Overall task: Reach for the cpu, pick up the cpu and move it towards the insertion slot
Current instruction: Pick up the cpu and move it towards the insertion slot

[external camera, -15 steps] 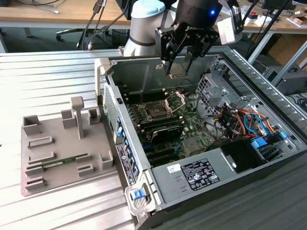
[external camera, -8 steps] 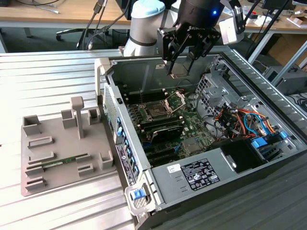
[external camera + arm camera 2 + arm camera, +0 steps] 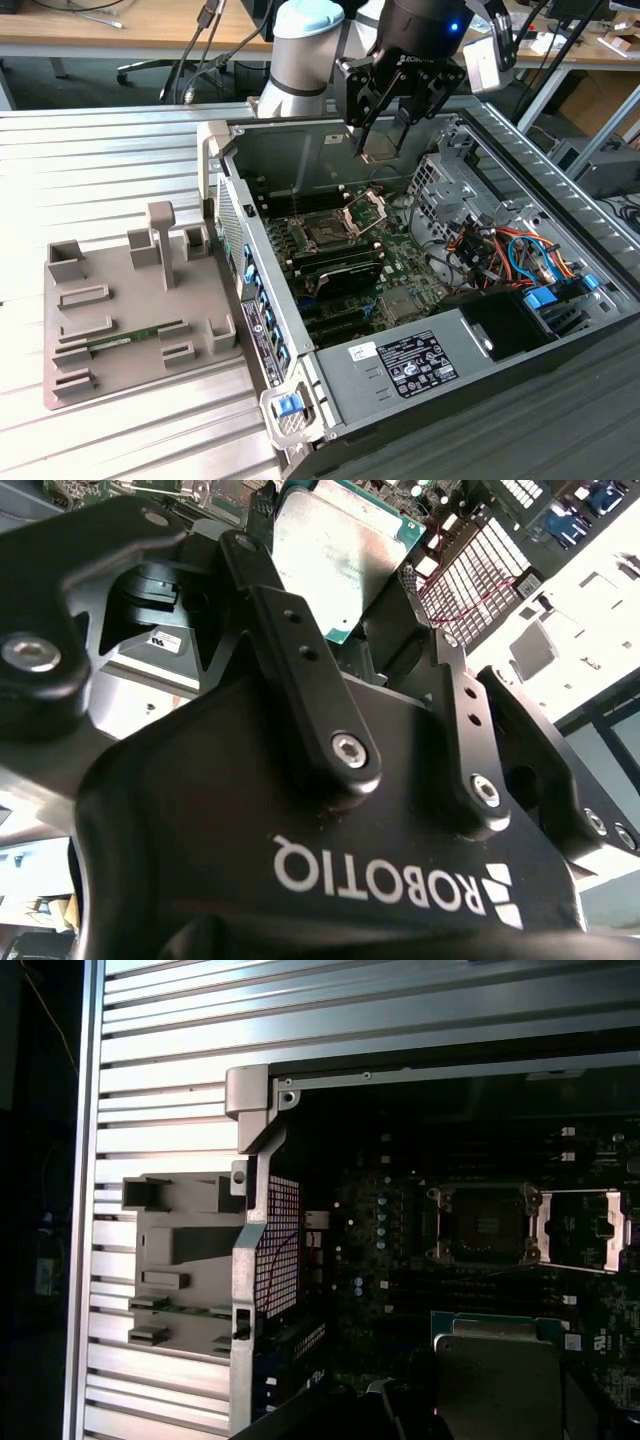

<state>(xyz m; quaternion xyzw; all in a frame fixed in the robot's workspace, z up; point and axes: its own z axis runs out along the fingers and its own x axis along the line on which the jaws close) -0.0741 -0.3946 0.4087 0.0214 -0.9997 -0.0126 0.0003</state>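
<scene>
- Hanging in the air over the open computer case [image 3: 300,150], the cpu [image 3: 380,148] sits between the fingers [image 3: 295,645]; its silvery face shows in the second wrist view.
- Fingers: closed in on the cpu, pressing on two opposite edges.
- Gripper [image 3: 383,140]: black, raised above the far part of the case in the exterior view.
- Insertion slot [image 3: 325,232]: on the green board on the case floor, lower than the cpu, toward the exterior view's left and apart from it.
- Bracket [image 3: 366,210]: hinged at the slot's edge, flipped up, leaving the dark socket uncovered.
- Grey tray [image 3: 130,310]: on the ribbed metal tabletop [image 3: 100,140], just beside the case on the exterior view's left.
- Green memory stick [image 3: 135,338]: lying in one of the tray's long recesses.
</scene>
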